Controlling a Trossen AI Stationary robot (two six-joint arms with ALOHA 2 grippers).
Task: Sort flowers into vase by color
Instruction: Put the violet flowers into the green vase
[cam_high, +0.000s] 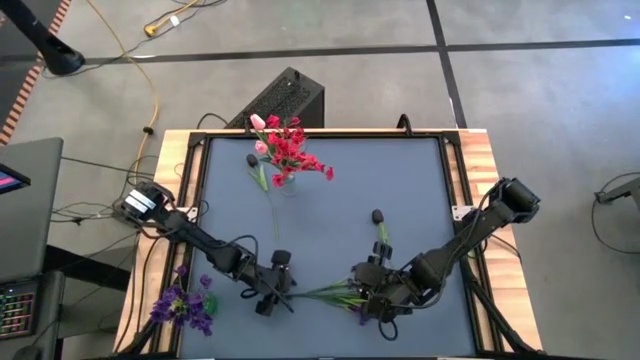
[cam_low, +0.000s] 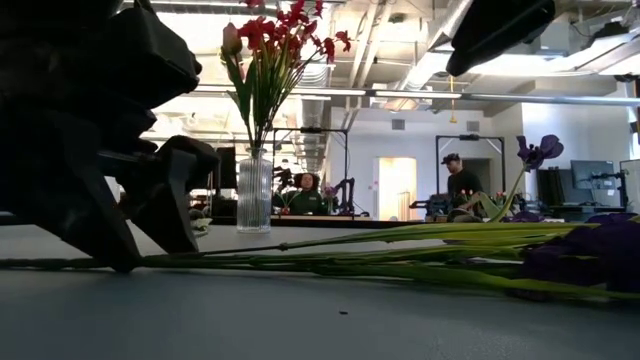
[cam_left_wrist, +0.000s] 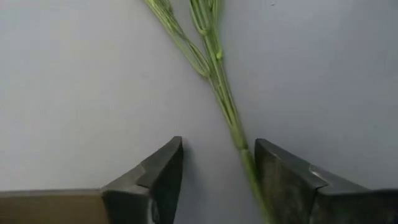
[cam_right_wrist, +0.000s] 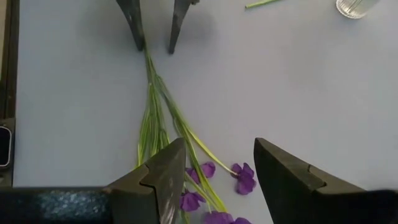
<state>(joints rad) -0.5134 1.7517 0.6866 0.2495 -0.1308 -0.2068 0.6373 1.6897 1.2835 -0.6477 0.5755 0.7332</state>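
Grey tabletop: left gripper open astride the purple flower's stem; it should close squarely. Right gripper open above the petals.

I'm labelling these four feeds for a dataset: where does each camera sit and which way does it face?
High: overhead, looking straight down on the table, both arms, vase.
Low: at tabletop height, level across to the vase; arm bulk at its sides.
Left wrist: on the left arm, past the left gripper to the stems.
Right wrist: on the right arm, past the right gripper.
Shared: right wrist also shows the left gripper straddling those stems.
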